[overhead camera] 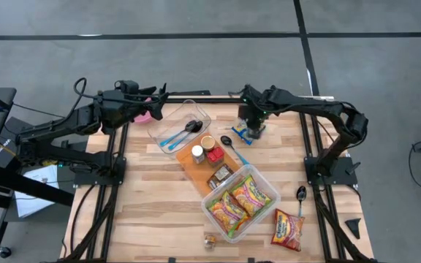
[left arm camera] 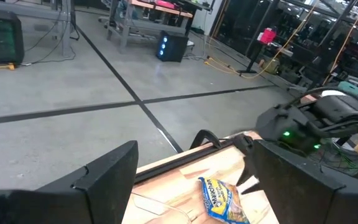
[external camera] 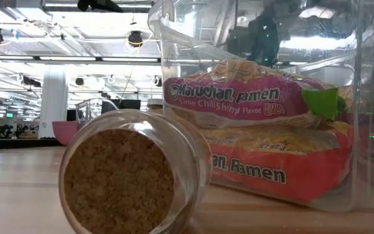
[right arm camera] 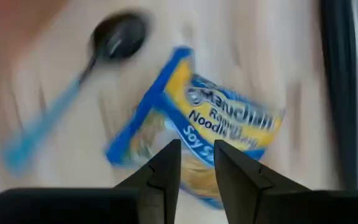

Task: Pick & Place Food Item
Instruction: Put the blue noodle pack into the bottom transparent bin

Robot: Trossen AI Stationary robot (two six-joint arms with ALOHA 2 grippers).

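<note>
Noodle packet [right arm camera: 225,127] under right claw [right arm camera: 196,163].

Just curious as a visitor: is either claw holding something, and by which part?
The right claw is above the blue-and-yellow ramen packet, not holding it yet; the left claw holds nothing.

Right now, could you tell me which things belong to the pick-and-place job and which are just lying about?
In the job:
- blue ramen packet
- right gripper, closing on it
- clear bin holding ramen

Lying about:
- spoons
- cork-lidded jar
- red packet
</note>
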